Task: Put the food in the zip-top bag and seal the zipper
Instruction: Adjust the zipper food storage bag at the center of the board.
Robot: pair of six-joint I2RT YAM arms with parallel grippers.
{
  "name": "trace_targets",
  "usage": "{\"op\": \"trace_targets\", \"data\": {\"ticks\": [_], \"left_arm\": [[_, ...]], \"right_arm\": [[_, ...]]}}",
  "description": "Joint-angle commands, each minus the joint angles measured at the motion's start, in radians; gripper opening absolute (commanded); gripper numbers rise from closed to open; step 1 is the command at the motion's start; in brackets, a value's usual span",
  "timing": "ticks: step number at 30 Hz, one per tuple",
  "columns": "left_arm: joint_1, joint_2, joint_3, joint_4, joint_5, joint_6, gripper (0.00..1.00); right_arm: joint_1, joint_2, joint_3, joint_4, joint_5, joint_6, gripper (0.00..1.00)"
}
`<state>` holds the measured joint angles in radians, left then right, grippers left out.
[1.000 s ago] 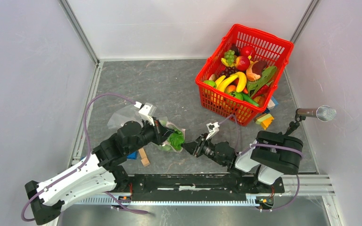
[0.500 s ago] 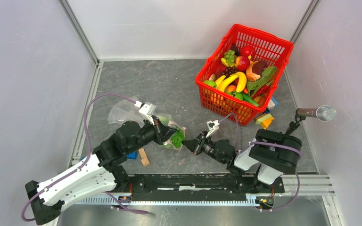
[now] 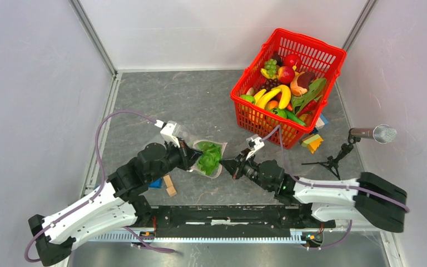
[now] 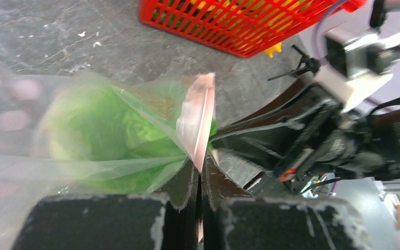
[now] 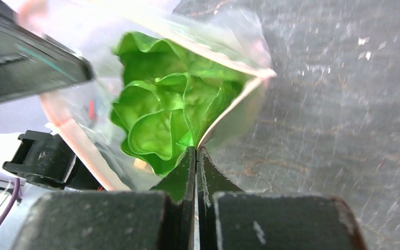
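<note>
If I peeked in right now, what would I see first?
The red basket heaped with bright toy fruit, at the far right, catches the eye first. Next is the green lettuce inside the clear bag in the middle, near the arms. The left fingers and right fingers each pinch the bag's pink-edged mouth from opposite sides.

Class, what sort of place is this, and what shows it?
Probably a robot lab test cell: plain white walls, a microphone on a tripod, toy food in a red basket.
</note>
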<state>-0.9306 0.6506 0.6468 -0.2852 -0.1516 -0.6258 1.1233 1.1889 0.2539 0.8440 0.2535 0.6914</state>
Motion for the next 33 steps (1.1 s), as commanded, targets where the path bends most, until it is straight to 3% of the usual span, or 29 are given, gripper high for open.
{"op": "trace_targets", "data": {"ticks": [1,9,14,17,20,25,29,33], "left_arm": [[0.003,0.028,0.126,-0.068,-0.064,0.084,0.02],[0.003,0.071,0.304,-0.279,-0.200,0.169,0.02],[0.003,0.080,0.426,-0.417,-0.166,0.228,0.04],[0.004,0.089,0.504,-0.508,-0.151,0.251,0.04],[0.003,0.072,0.456,-0.519,-0.237,0.273,0.04],[0.003,0.166,0.468,-0.561,-0.071,0.241,0.02],[0.005,0.152,0.413,-0.526,-0.138,0.240,0.02],[0.004,0.138,0.433,-0.531,-0.074,0.212,0.02]], "right_arm": [[0.012,-0.144,0.147,-0.363,0.051,-0.172,0.00],[0.011,-0.288,0.341,-0.579,0.051,-0.295,0.00],[-0.009,-0.187,0.512,-0.692,0.032,-0.346,0.00],[-0.010,-0.153,0.561,-0.656,-0.013,-0.349,0.00],[-0.029,-0.125,0.560,-0.632,0.009,-0.351,0.00],[-0.054,-0.090,0.639,-0.660,-0.181,-0.322,0.00],[-0.075,-0.095,0.646,-0.698,-0.137,-0.325,0.00],[-0.075,-0.089,0.681,-0.677,-0.281,-0.343,0.00]]}}
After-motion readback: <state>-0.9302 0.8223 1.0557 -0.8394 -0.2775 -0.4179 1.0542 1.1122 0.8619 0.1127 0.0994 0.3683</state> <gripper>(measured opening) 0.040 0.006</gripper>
